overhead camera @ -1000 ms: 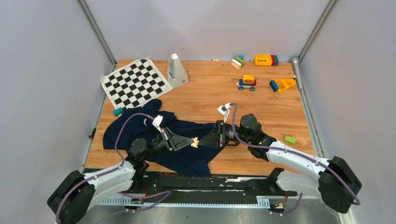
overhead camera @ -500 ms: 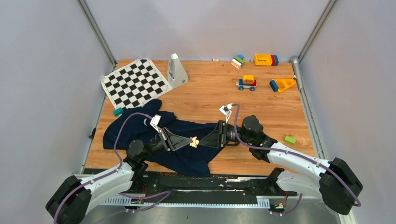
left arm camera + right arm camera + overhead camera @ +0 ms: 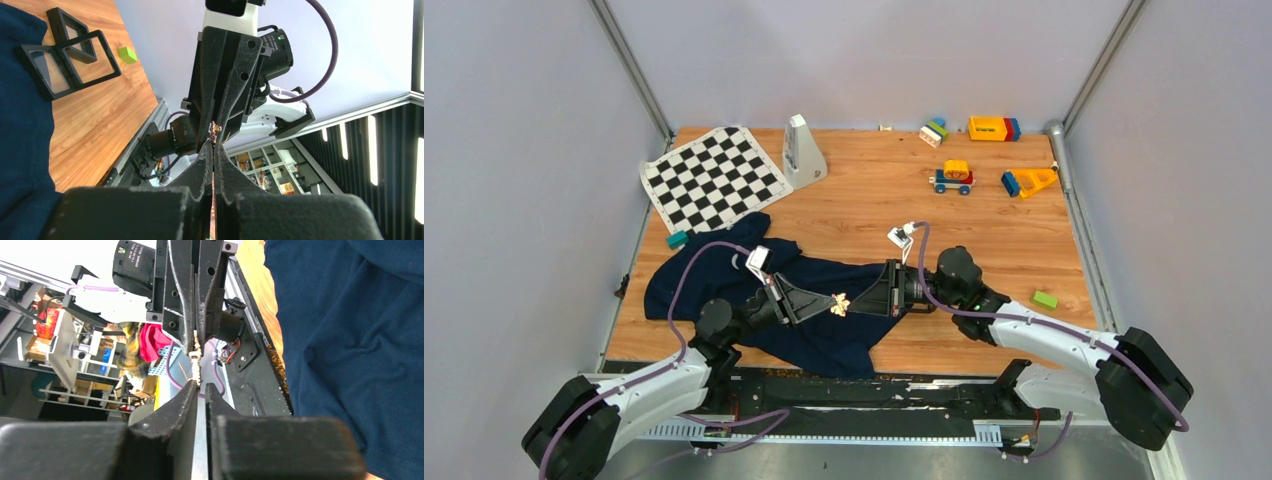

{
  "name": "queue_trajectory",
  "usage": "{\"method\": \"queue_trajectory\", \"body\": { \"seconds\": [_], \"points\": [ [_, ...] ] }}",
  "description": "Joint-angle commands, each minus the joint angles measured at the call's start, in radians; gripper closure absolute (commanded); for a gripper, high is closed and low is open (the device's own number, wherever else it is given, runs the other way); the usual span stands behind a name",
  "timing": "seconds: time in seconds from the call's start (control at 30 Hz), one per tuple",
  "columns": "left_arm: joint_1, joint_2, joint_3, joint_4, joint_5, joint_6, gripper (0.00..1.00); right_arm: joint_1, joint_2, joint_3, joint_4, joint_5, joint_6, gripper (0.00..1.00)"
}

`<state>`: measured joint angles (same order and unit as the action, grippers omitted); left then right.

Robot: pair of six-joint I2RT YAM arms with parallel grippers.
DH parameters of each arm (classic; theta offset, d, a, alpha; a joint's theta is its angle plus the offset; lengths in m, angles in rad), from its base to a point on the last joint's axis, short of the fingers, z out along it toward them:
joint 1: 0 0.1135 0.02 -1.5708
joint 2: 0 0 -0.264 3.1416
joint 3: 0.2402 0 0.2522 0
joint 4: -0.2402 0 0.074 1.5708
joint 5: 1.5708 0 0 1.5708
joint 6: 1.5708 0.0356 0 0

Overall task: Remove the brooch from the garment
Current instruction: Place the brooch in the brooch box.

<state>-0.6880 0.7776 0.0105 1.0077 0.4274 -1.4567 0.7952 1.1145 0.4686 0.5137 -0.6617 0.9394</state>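
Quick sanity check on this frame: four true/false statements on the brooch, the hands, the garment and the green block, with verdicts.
1. The left hand is shut on the brooch. True.
2. The brooch is pinned into the garment. False: it is held in the air, clear of the cloth, where the left hand and right hand meet tip to tip.
3. The bright green block lies on the garment. False: it sits on bare wood beside the right arm, apart from the cloth.
4. The garment lies on the near left part of the table. True.
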Motion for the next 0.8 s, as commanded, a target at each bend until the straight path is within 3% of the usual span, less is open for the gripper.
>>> {"method": "queue_trajectory", "body": {
  "seconds": [0.0, 0.03, 0.13, 0.2, 0.37, 0.4, 0.5, 0.57, 0.63, 0.7, 0.77],
  "points": [
    [-0.005, 0.004, 0.014, 0.032, 0.007, 0.007, 1.00, -0.001, 0.011, 0.052, 0.019, -0.025, -0.002, 0.95],
    [-0.005, 0.006, 0.014, 0.032, 0.011, 0.011, 1.00, -0.001, 0.013, 0.058, 0.003, -0.029, -0.005, 1.00],
    [-0.004, 0.012, 0.007, 0.029, 0.018, 0.017, 0.99, -0.004, 0.015, 0.084, -0.068, -0.040, -0.026, 1.00],
    [-0.002, 0.013, 0.000, 0.029, 0.025, 0.019, 0.92, -0.012, 0.008, 0.088, -0.105, -0.055, -0.032, 1.00],
    [0.002, 0.004, 0.004, -0.016, 0.079, 0.059, 0.46, -0.076, -0.011, 0.080, -0.149, -0.169, -0.034, 1.00],
    [0.004, 0.003, 0.010, -0.043, 0.092, 0.079, 0.41, -0.093, -0.007, 0.088, -0.162, -0.209, -0.043, 1.00],
    [0.023, 0.034, 0.071, -0.112, 0.225, 0.134, 0.15, -0.128, 0.018, 0.136, -0.246, -0.325, -0.100, 1.00],
    [0.034, 0.077, 0.096, -0.071, 0.301, 0.149, 0.06, -0.137, 0.029, 0.172, -0.328, -0.367, -0.155, 1.00],
    [0.035, 0.123, 0.101, 0.014, 0.334, 0.145, 0.05, -0.141, 0.036, 0.197, -0.385, -0.396, -0.196, 1.00],
    [0.036, 0.166, 0.116, 0.054, 0.357, 0.163, 0.13, -0.143, 0.046, 0.216, -0.413, -0.412, -0.218, 1.00],
    [0.036, 0.201, 0.130, 0.088, 0.359, 0.181, 0.30, -0.143, 0.059, 0.226, -0.424, -0.417, -0.221, 1.00]
  ]
}}
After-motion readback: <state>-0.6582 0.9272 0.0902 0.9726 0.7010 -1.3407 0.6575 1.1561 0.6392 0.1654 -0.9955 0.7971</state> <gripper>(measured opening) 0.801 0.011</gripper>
